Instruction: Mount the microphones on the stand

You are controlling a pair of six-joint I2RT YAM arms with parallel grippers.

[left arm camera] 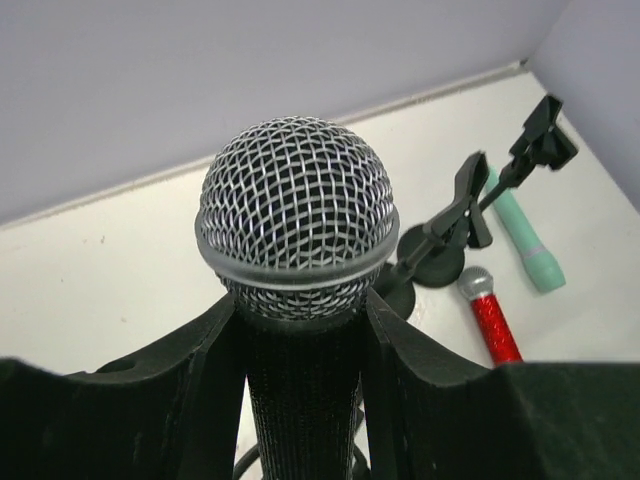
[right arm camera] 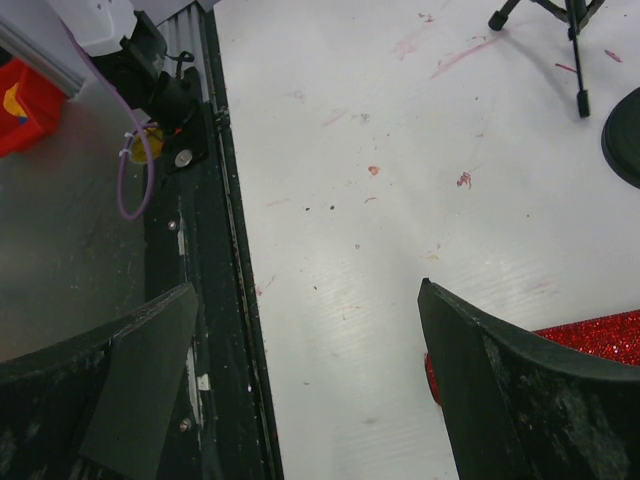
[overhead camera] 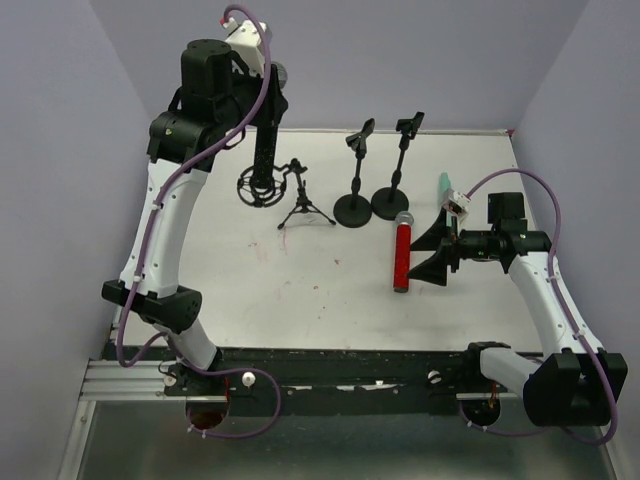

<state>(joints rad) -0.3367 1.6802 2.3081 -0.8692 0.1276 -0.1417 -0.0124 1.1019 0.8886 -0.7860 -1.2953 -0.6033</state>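
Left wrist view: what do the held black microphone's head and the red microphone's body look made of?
Black stick microphone: its round head looks like woven metal wire, silver and shiny, with an open grid. Red stick microphone: the body looks glitter-coated, with sparkling specks; the base material cannot be told.

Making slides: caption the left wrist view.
Left fingers grip the black microphone; red microphone and mint-green microphone lie beside two clip stands.
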